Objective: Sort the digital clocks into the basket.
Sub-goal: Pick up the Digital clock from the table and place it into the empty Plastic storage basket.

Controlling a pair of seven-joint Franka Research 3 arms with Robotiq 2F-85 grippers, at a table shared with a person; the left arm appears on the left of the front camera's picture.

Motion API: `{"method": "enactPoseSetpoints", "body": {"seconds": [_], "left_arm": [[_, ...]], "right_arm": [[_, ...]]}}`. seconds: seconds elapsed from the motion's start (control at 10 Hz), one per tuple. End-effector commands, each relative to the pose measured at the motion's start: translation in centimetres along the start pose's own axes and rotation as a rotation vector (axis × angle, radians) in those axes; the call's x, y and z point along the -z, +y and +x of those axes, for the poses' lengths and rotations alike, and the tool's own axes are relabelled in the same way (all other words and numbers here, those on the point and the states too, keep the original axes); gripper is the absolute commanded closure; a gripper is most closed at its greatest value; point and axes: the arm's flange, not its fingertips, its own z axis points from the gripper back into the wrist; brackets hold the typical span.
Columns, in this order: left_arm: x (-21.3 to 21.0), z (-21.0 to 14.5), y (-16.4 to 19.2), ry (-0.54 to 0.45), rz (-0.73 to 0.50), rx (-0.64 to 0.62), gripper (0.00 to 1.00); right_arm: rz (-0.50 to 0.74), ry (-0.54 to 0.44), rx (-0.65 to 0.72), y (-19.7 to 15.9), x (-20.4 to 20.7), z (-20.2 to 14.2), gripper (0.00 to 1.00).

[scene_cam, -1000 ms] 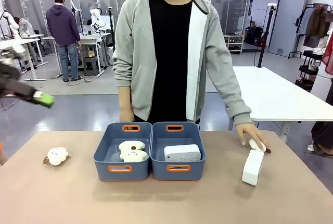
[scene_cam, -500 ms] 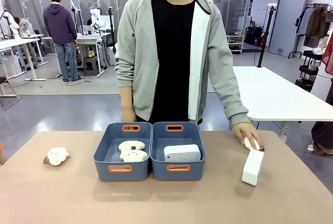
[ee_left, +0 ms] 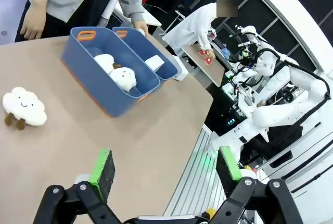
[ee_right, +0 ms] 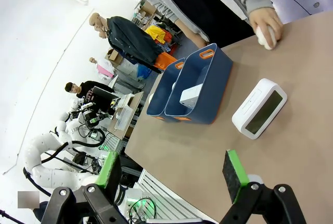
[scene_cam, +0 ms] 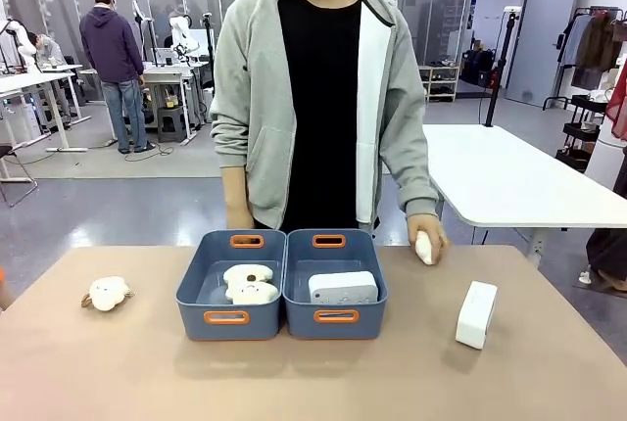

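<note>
A cloud plush (scene_cam: 107, 293) lies on the tan table (scene_cam: 98, 372), well apart from other plushes (scene_cam: 249, 285).

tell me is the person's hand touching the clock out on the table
Apart. The front view shows bare table between the hand and the clock.

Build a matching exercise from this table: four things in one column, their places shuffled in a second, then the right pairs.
Things
1. smiling cloud plush
2. digital clock with its screen showing
3. digital clock with its dotted side showing
4. small white object

Places
a. held in the person's hand
b. inside the right basket
c. on the table, left of both baskets
d. on the table, right of both baskets

Pairs: 1-c, 2-d, 3-b, 4-a
</note>
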Motion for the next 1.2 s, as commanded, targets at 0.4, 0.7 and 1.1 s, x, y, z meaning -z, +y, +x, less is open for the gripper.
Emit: {"method": "enactPoseSetpoints", "body": {"seconds": [0.4,0.7,1.1], "left_arm": [[-0.05,0.37,-0.36,-0.014,0.006,0.004,0.00],[-0.05,0.37,-0.36,-0.014,0.006,0.004,0.00],[-0.05,0.37,-0.36,-0.014,0.006,0.004,0.00]], "right_arm": [[0.011,-0.013,-0.013,0.10,0.02,0.08,0.00],[0.011,-0.013,-0.013,0.10,0.02,0.08,0.00],[0.011,-0.013,-0.013,0.10,0.02,0.08,0.00]]}}
